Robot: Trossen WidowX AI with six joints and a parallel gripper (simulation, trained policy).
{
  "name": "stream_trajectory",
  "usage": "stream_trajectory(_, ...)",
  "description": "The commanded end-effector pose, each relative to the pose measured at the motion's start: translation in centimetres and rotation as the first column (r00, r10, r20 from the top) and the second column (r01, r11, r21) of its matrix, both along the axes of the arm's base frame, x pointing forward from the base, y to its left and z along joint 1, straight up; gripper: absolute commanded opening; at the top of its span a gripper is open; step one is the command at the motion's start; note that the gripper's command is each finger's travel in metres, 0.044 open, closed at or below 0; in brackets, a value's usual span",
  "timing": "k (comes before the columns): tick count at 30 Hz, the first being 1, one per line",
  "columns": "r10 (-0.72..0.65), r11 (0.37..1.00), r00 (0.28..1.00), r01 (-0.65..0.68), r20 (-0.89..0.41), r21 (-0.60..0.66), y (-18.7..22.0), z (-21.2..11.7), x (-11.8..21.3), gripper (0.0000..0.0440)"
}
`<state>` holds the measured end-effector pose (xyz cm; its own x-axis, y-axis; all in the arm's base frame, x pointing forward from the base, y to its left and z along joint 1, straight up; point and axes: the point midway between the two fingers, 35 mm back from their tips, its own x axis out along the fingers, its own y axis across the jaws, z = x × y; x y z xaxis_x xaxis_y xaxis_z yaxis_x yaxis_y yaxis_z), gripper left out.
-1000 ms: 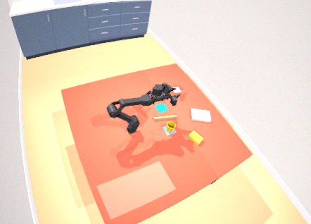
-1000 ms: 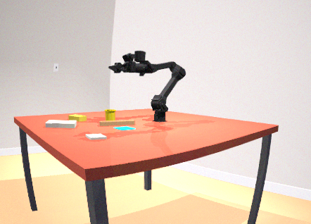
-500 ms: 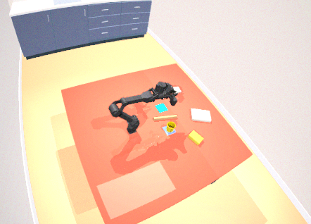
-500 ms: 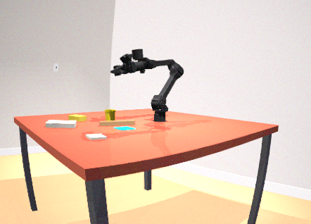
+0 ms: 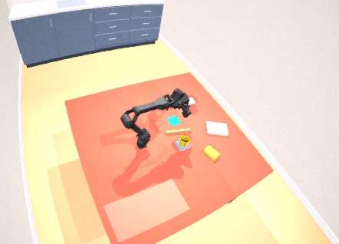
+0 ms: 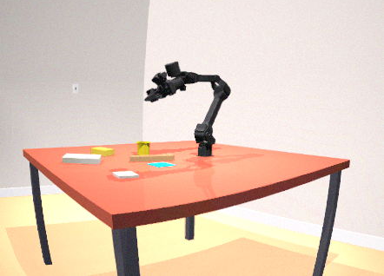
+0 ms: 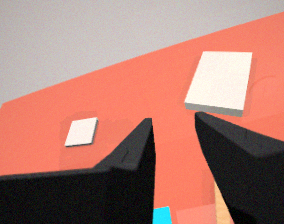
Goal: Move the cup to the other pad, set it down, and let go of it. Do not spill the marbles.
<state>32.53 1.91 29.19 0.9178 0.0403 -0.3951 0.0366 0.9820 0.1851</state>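
Note:
The yellow cup (image 5: 184, 141) (image 6: 143, 148) stands upright on the blue pad (image 5: 179, 145). Something dark shows inside its rim in the top view, but the marbles are too small to make out. The cyan pad (image 5: 174, 120) (image 6: 162, 165) (image 7: 162, 216) has nothing on it and lies across the wooden bar from the cup. My gripper (image 5: 186, 113) (image 6: 149, 98) (image 7: 173, 122) is held high above the table, away from the cup. Its fingers are partly open, with an empty gap between the tips. The cup is outside the wrist view.
The wooden bar (image 5: 178, 131) (image 6: 152, 158) (image 7: 222, 205) lies between the two pads. A large white block (image 5: 217, 129) (image 6: 82, 159) (image 7: 220, 80), a small white block (image 5: 192, 100) (image 6: 126, 174) (image 7: 83, 131) and a yellow block (image 5: 212, 153) (image 6: 102, 151) lie farther out on the table.

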Motion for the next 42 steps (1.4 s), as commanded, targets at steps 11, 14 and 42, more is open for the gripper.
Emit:
stream_trajectory(11,-0.004,0.999,0.973,0.016,-0.233,0.05,0.9,-1.7,-0.1,0.0123)
stream_trajectory(14,-0.007,0.998,0.959,0.022,-0.285,0.051,1.0,-2.2,-0.2,0.0126)
stream_trajectory(42,-0.061,0.998,0.717,0.035,-0.695,-0.051,-0.5,-6.4,-2.3,0.0137)
